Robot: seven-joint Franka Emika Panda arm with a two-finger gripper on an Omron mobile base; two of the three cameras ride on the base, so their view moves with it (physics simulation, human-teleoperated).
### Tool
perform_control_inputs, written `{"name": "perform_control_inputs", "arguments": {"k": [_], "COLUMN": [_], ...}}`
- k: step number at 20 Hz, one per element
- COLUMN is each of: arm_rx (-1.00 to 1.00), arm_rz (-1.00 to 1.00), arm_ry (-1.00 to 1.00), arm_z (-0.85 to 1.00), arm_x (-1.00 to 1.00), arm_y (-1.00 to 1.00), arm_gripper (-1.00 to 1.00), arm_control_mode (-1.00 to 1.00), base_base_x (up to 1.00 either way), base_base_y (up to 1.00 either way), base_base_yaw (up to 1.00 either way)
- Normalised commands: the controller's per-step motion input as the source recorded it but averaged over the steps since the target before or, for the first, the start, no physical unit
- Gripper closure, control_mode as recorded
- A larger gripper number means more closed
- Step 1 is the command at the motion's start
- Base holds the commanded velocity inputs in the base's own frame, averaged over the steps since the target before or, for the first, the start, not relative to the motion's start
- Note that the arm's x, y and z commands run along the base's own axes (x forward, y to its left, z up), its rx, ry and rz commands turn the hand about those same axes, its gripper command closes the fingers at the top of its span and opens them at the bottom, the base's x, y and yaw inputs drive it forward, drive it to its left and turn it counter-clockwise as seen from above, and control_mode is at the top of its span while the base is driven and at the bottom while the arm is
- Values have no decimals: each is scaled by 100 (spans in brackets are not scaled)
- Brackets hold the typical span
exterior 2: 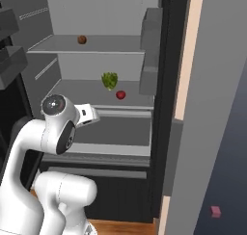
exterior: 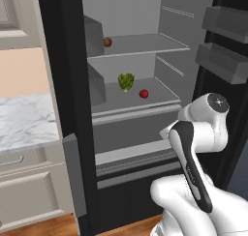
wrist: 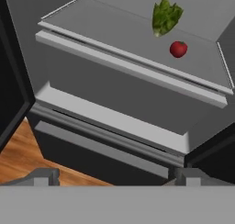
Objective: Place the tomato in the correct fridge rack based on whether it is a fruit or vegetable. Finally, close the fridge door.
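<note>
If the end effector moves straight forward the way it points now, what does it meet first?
Probably the grey drawer front just below the fridge rack, not the tomato; depth is unclear.

the fridge door stands open. the tomato lies on the fridge rack, just beside a leafy green bunch. a small brown ball sits on the shelf above.

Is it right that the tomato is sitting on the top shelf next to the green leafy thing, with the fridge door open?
Not quite. The tomato sits on the lower fridge rack, not the top shelf; the left base view shows it. The rest holds: it is beside the green leafy bunch, and the fridge door is open.
</note>
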Motion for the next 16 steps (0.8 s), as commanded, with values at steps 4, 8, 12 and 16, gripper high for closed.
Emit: {"name": "perform_control_inputs", "arguments": {"k": [4,8,12,16], "arm_rx": [0,0,0,0], "arm_rz": [0,0,0,0], "arm_ry": [0,0,0,0], "arm_z": [0,0,0,0], "arm_x": [0,0,0,0], "arm_y": [0,0,0,0], "arm_gripper": [-100,-100,-100,-100], "arm_control_mode": [100,100,100,-100], "base_base_x": [-32,-40,-31,0], "base_base_y": [-11,-8,-13,-1], "base_base_yaw": [12,14,12,2]}}
